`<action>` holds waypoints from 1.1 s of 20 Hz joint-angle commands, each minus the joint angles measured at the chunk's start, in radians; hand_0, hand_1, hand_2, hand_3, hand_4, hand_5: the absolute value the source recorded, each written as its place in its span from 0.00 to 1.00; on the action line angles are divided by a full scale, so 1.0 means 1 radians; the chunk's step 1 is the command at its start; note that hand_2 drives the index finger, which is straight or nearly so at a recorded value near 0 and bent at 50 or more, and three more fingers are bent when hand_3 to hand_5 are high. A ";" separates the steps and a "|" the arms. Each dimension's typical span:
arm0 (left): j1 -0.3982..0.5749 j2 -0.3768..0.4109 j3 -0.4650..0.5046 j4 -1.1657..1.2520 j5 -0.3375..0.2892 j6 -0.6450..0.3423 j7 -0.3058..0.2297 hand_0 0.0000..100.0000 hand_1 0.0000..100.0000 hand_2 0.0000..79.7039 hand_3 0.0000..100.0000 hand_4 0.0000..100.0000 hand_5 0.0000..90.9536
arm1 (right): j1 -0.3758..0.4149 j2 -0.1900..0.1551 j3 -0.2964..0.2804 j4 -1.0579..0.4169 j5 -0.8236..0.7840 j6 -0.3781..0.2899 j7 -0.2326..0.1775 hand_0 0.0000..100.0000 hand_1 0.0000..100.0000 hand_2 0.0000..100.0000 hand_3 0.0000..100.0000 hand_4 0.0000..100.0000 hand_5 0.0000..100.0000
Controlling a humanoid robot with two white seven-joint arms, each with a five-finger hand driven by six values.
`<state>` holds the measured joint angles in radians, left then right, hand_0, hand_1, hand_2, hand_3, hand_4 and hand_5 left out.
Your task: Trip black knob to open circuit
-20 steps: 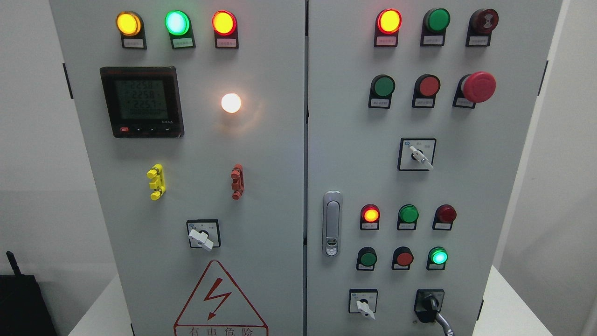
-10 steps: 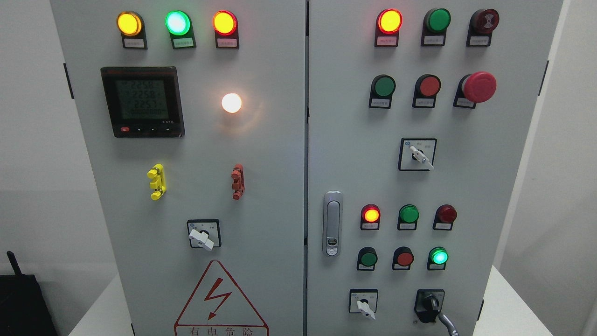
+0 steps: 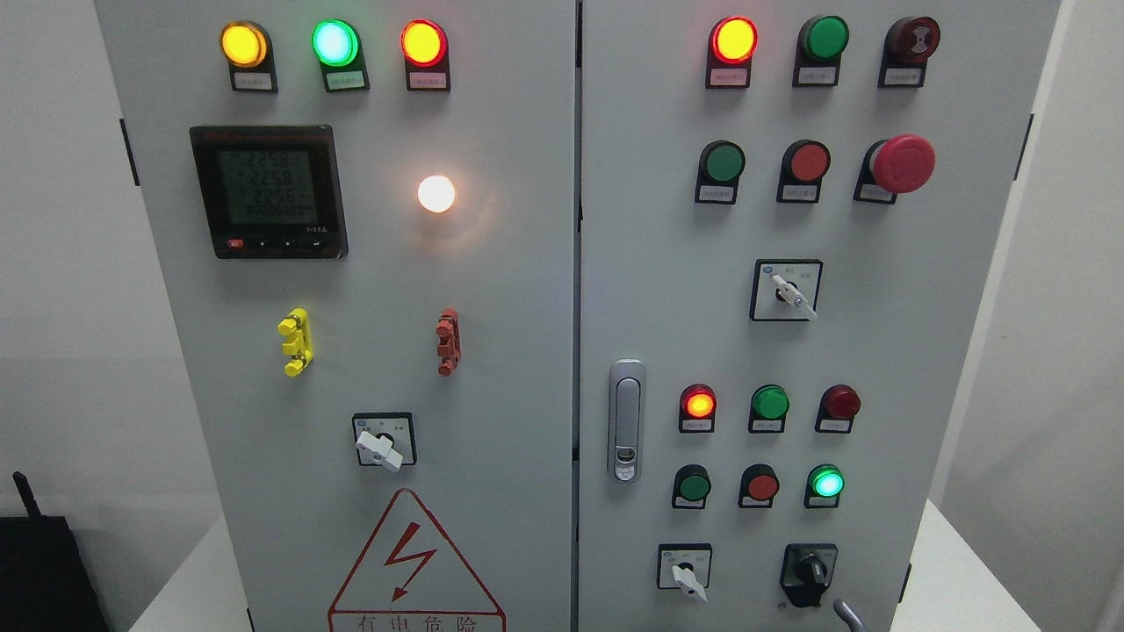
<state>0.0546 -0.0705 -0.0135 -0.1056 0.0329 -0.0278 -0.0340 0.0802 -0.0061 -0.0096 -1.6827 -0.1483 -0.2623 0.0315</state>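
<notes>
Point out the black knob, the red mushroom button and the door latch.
black knob [image 3: 809, 570]: head view, on its raised grip bar.
red mushroom button [image 3: 903, 163]: head view, on the domed red cap.
door latch [image 3: 625, 420]: head view, on the middle of the silver handle.

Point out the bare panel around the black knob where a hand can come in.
Bare panel lies right of the black knob, toward the cabinet edge, and between it and the white selector switch. Above is crowded: the lit green lamp and red button. A grey finger shows at the lower right.
</notes>
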 commanded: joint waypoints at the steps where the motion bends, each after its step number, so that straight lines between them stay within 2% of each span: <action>1: -0.002 -0.002 0.001 0.000 0.002 0.000 0.000 0.12 0.39 0.00 0.00 0.00 0.00 | 0.007 0.000 -0.003 -0.038 -0.005 -0.014 -0.005 0.79 0.86 0.00 0.92 0.95 0.98; 6: -0.004 -0.002 0.001 0.000 0.002 -0.001 0.000 0.12 0.39 0.00 0.00 0.00 0.00 | 0.020 0.005 -0.001 -0.043 -0.005 -0.023 -0.015 0.82 0.85 0.00 0.92 0.94 0.97; 9: -0.004 -0.002 0.001 0.000 0.002 -0.001 0.000 0.12 0.39 0.00 0.00 0.00 0.00 | 0.027 0.005 0.002 -0.051 -0.007 -0.034 -0.016 0.89 0.83 0.00 0.90 0.89 0.91; 10: -0.004 -0.002 0.001 0.000 0.002 -0.001 0.000 0.12 0.39 0.00 0.00 0.00 0.00 | 0.032 0.008 0.003 -0.054 -0.007 -0.040 -0.016 0.89 0.81 0.00 0.88 0.85 0.85; 18: -0.002 -0.002 0.001 0.000 0.002 0.000 0.000 0.12 0.39 0.00 0.00 0.00 0.00 | 0.116 0.017 0.010 -0.126 -0.014 -0.063 -0.016 0.77 0.63 0.00 0.83 0.77 0.76; 20: -0.002 -0.002 0.001 0.000 0.002 -0.001 0.000 0.12 0.39 0.00 0.00 0.00 0.00 | 0.133 0.018 0.010 -0.132 -0.014 -0.077 -0.016 0.72 0.56 0.00 0.80 0.72 0.68; 21: -0.002 -0.002 0.001 0.000 0.002 -0.001 0.000 0.12 0.39 0.00 0.00 0.00 0.00 | 0.144 0.018 0.008 -0.134 -0.014 -0.084 -0.016 0.66 0.48 0.00 0.69 0.58 0.51; 22: -0.004 -0.002 0.001 0.000 0.002 -0.001 0.000 0.12 0.39 0.00 0.00 0.00 0.00 | 0.151 0.023 0.008 -0.135 -0.014 -0.090 -0.015 0.57 0.43 0.00 0.58 0.48 0.42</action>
<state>0.0546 -0.0705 -0.0135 -0.1056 0.0329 -0.0277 -0.0340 0.2285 0.0112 -0.0016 -1.7882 -0.1596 -0.3321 0.0183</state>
